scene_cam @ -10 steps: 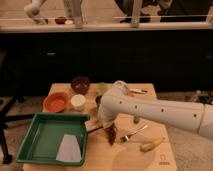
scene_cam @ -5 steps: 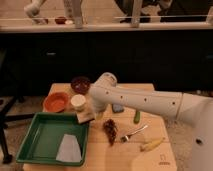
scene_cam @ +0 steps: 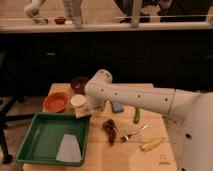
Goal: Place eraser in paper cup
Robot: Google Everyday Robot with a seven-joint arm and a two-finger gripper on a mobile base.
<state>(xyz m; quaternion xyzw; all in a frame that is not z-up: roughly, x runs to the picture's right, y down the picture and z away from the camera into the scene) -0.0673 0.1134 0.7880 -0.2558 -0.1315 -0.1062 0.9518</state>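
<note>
Eraser [scene_cam: 81, 112]: small rectangular block, pale tan, darker along 1 face, slightly tilted. Sits at the near side of the paper cup [scene_cam: 78, 100], overlapping the cup's lower wall in this view, over the far right corner of the green tray [scene_cam: 30, 145]. Outside the cup, not in it.

Cup short, white, wide-mouthed, upright on the wooden table [scene_cam: 150, 162], between the orange bowl [scene_cam: 56, 102] and the arm [scene_cam: 145, 97], with a dark bowl [scene_cam: 78, 84] behind it.

Hard to tell whether the block touches the cup or hangs just in front of it. Gripper [scene_cam: 88, 108] largely hidden under the arm's white wrist housing, with only a little of it showing beside the block. Blue pad [scene_cam: 117, 106] partly covered by the arm. Arm cut off at the right edge.

Fingers closed, pinching the eraser at its right end.
</note>
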